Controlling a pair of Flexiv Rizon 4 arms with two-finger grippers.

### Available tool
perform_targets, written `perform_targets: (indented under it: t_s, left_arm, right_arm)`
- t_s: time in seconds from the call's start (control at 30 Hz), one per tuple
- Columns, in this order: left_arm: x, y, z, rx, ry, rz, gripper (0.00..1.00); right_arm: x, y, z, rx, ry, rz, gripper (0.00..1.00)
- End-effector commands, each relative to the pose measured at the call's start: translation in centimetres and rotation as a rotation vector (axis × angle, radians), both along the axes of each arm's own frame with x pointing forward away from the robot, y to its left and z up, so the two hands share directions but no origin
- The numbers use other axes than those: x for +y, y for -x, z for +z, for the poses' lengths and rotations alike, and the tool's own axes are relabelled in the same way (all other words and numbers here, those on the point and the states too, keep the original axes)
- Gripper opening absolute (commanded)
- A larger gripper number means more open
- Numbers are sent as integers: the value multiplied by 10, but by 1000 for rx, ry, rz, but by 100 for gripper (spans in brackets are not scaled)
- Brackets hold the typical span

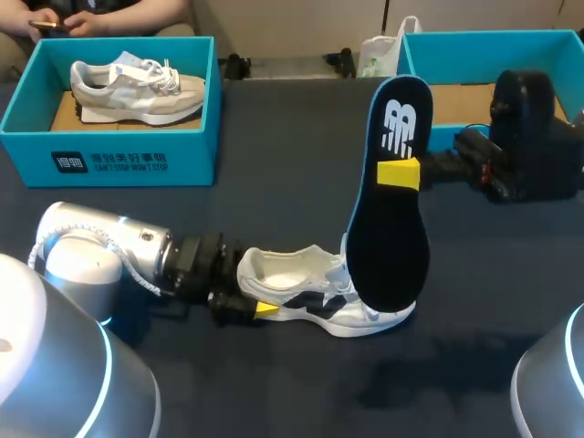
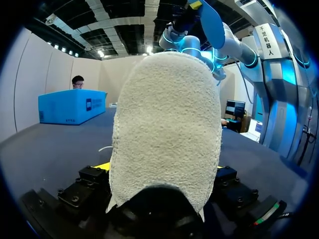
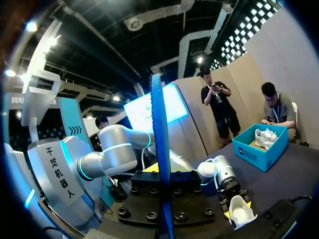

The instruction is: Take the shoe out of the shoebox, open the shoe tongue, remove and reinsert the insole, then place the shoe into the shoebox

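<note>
The left claw is pressed onto the heel of the white shoe. The shoe lies on its sole on the dark table, with its toe pointing away from that claw. From above only one yellow tip is shown, the other being hidden behind the heel. In the left wrist view the fuzzy heel fills the space between the fingers, so the tips are covered except for slivers of yellow at either side.

The right claw is closed on the dark insole, which is pinched in its upper part. The insole hangs upright below that claw with its lower end well clear of the shoe. In the right wrist view the insole is seen edge-on, as a thin blue strip between the fingers.

Well beyond the left claw a blue shoebox holding a second shoe is seen. A second shoebox is partly hidden behind the right arm.
</note>
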State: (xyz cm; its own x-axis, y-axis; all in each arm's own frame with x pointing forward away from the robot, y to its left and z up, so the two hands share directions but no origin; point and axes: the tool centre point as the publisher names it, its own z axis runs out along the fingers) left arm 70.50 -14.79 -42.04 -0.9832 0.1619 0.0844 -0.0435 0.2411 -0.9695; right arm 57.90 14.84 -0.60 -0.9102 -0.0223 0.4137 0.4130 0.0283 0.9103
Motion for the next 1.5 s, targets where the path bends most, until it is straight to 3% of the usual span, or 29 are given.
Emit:
perform_targets:
  t_s: [0.03,0.6,0.87,1.37,1.5]
  left_arm:
    - [7,-2,4,-6,-21,-6,100]
    - [31,-9,11,-41,-176,13,100]
    - [50,-16,14,-66,-401,56,100]
    - [53,-18,14,-69,-406,36,100]
    - [60,-23,20,-105,-538,10,100]
  right_arm:
    - [2,0,-1,2,2,0,0]
    - [2,0,-1,2,2,0,0]
    - [2,0,-1,2,2,0,0]
    - [2,0,-1,2,2,0,0]
    - [2,0,-1,2,2,0,0]
